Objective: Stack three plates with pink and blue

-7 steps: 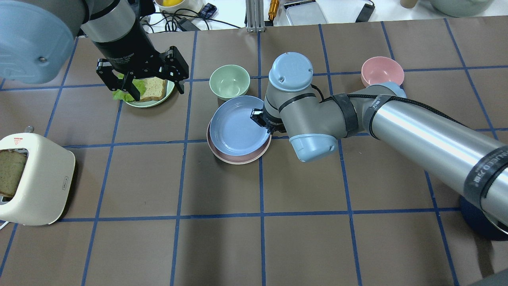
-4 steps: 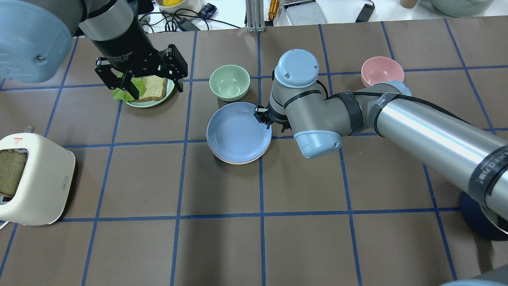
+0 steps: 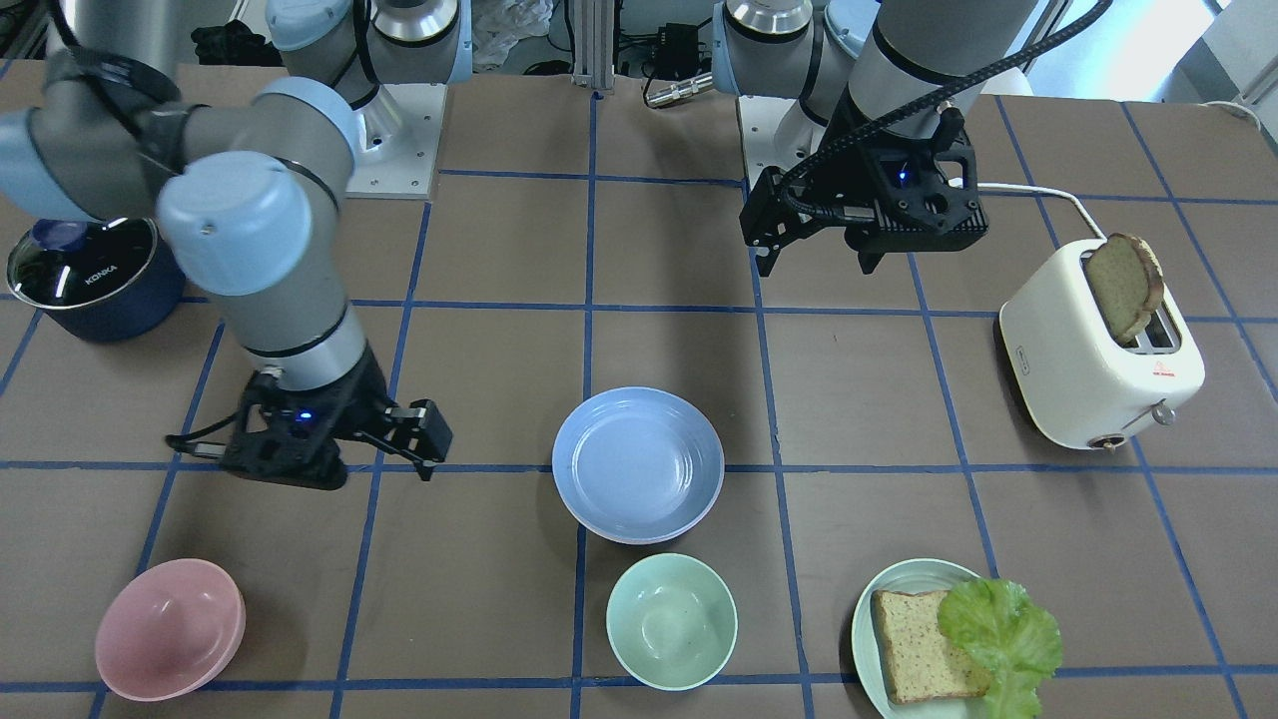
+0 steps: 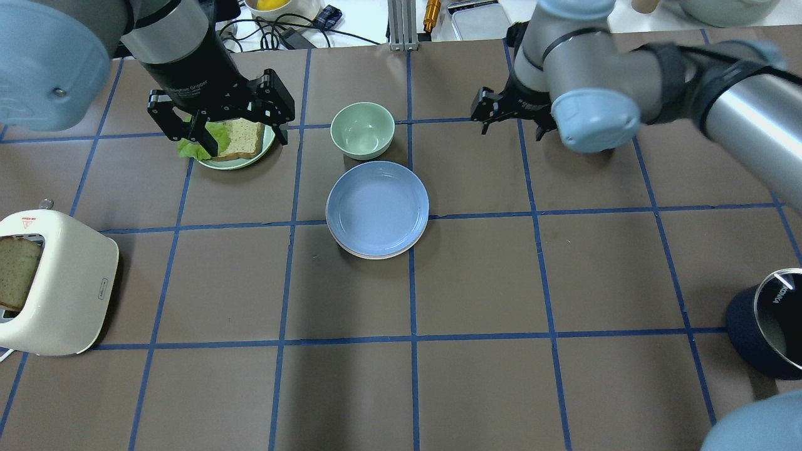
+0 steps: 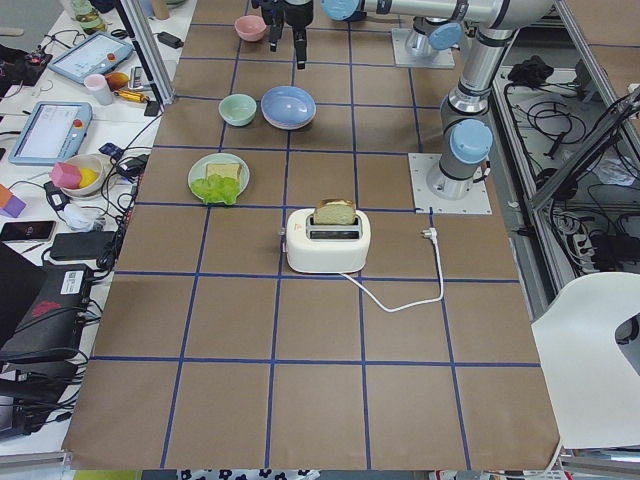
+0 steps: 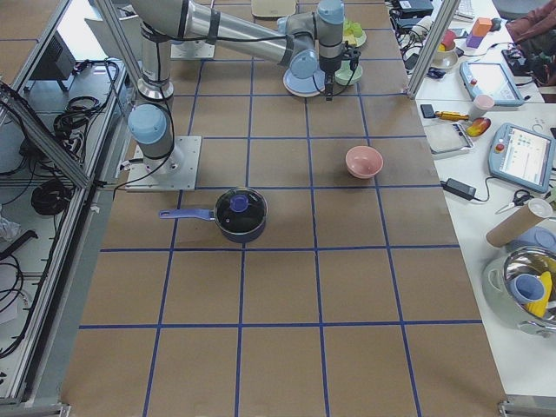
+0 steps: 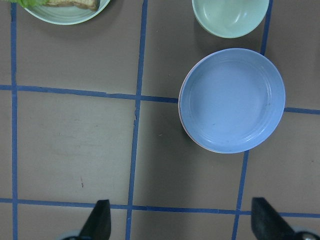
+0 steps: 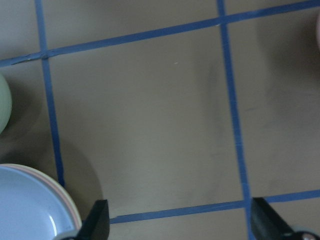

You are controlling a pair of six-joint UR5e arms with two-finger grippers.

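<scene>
Right gripper (image 4: 510,120) hangs with its jaws spread wide and nothing between them, well apart from the stack, while the left gripper (image 4: 238,128) is likewise spread and empty high above bare table, away from the green plate (image 4: 268,148) of bread and lettuce. At mid-table, just beside the mint bowl (image 4: 362,130), the blue plate (image 4: 377,207) lies uppermost, with the pink plate (image 8: 70,207) showing only as a thin rim beneath it. Stacking is judged complete or nearly so, though a cream plate at the bottom cannot be confirmed from these views.
</scene>
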